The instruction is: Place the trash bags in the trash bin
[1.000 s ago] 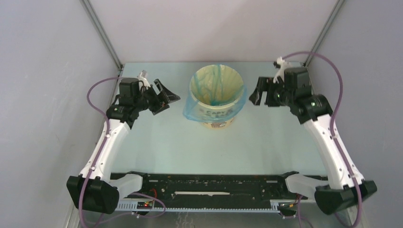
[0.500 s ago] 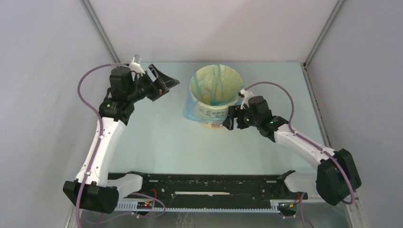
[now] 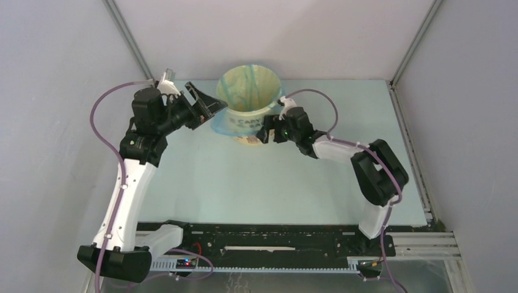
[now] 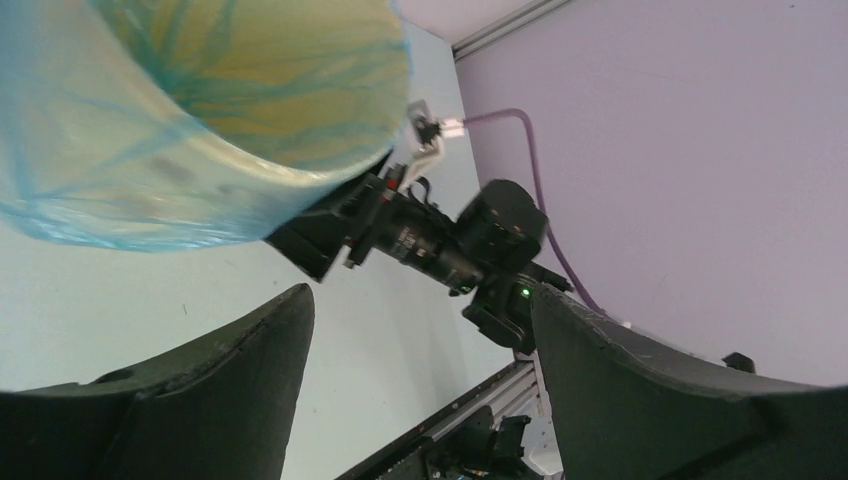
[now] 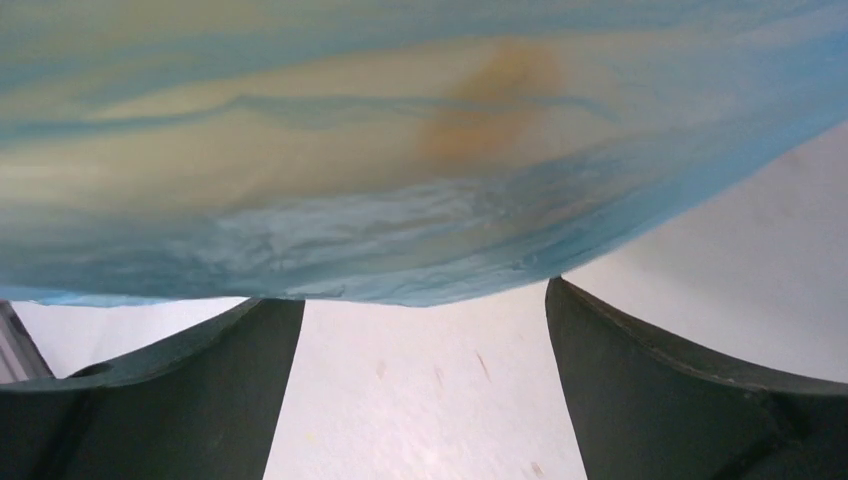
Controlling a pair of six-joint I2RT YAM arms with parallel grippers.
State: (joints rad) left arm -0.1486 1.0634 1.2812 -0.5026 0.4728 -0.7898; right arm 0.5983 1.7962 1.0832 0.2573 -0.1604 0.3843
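Observation:
The pale-yellow trash bin [image 3: 251,124] is at the back middle of the table. The light-blue trash bag [image 3: 222,124] lines it and folds over the rim, hanging down its left side. My left gripper [image 3: 209,107] is open, beside the bin's left rim; in its wrist view [image 4: 420,300] the bag-covered bin [image 4: 190,120] fills the upper left, apart from the fingers. My right gripper [image 3: 264,135] is open, low against the bin's right front. In the right wrist view [image 5: 425,300] the bag's [image 5: 400,240] hanging edge reaches the tips of the fingers [image 5: 250,380].
Grey walls close in on the left, back and right. A black rail [image 3: 262,238] runs along the near edge between the arm bases. The right arm's elbow [image 3: 379,171] is folded over the right middle of the pale table [image 3: 244,183].
The bin has shifted back and left on the table. My right arm has swung left and low, up against the bin's right side. My left gripper has risen clearly and stays open.

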